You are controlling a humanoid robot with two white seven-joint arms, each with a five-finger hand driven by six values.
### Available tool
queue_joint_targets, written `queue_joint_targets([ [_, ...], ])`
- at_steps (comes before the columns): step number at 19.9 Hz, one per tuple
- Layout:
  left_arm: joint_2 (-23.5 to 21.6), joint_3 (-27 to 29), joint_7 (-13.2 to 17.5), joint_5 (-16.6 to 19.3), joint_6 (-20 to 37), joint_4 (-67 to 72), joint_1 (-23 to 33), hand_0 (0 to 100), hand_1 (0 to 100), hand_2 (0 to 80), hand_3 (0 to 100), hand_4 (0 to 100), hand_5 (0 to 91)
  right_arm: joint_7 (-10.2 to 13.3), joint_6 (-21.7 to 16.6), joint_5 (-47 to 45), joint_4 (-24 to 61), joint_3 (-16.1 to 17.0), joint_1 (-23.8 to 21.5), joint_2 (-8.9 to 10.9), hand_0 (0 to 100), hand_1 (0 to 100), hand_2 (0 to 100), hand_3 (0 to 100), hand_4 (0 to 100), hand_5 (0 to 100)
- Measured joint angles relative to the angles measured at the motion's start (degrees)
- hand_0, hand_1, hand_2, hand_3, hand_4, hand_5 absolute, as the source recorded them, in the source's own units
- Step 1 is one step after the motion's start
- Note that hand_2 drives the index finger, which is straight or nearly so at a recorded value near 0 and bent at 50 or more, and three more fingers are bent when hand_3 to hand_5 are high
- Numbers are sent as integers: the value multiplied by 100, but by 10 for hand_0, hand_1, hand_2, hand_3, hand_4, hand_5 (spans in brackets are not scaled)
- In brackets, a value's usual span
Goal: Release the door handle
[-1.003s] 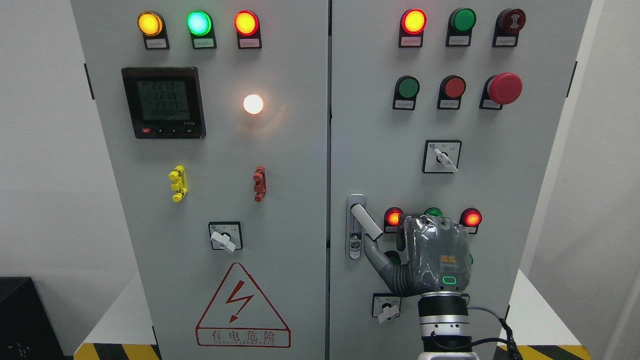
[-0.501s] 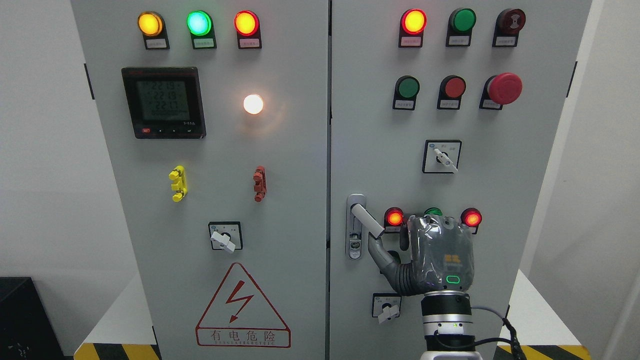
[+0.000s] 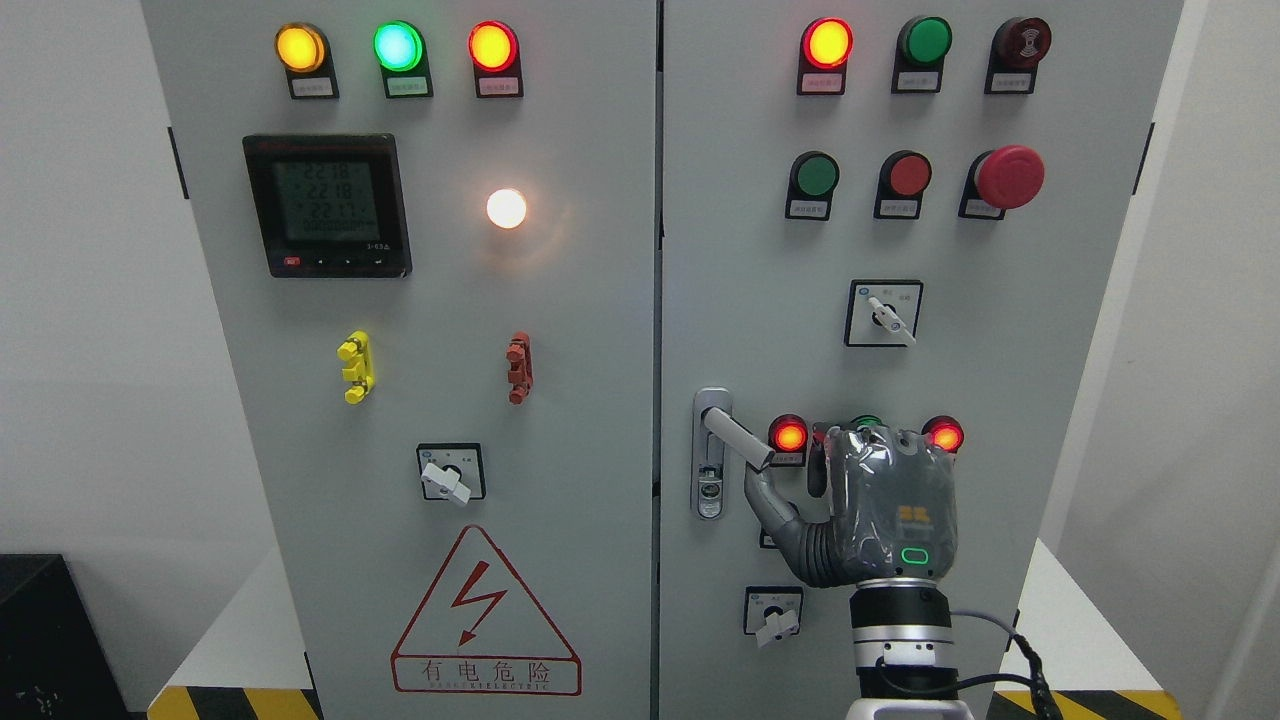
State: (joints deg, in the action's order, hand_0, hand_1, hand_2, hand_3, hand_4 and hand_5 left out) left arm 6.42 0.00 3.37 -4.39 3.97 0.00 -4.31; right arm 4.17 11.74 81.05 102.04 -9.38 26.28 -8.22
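Note:
The silver door handle [image 3: 737,437] sits at the left edge of the cabinet's right door [image 3: 760,250], its lever swung out and pointing down to the right. My right hand [image 3: 795,485] comes up from the bottom edge, back of the hand towards me, just right of the lever. Its thumb [image 3: 768,500] reaches up-left to just under the lever's tip; I cannot tell whether it touches. The fingers [image 3: 818,472] are curled forward, towards the cabinet, and hold nothing. The left arm does not show.
Behind my hand are two lit red lamps [image 3: 789,436] [image 3: 944,436] with a green one between them. A rotary switch [image 3: 773,614] sits below the hand and another [image 3: 882,313] above it. The left door [image 3: 420,420] carries a meter, lamps and a warning triangle.
My right hand has drifted to the right and slightly up, still close to the lever. The lever has swung a little further out to the right.

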Motion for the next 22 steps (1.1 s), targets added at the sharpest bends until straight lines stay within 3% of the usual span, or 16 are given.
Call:
queue_joint_targets([
  [22, 0, 0, 0, 0, 0, 0, 0, 0, 0, 23, 83, 12, 0, -22, -2, -1, 17, 99, 143, 3, 369, 318, 879, 1000, 1000, 951],
])
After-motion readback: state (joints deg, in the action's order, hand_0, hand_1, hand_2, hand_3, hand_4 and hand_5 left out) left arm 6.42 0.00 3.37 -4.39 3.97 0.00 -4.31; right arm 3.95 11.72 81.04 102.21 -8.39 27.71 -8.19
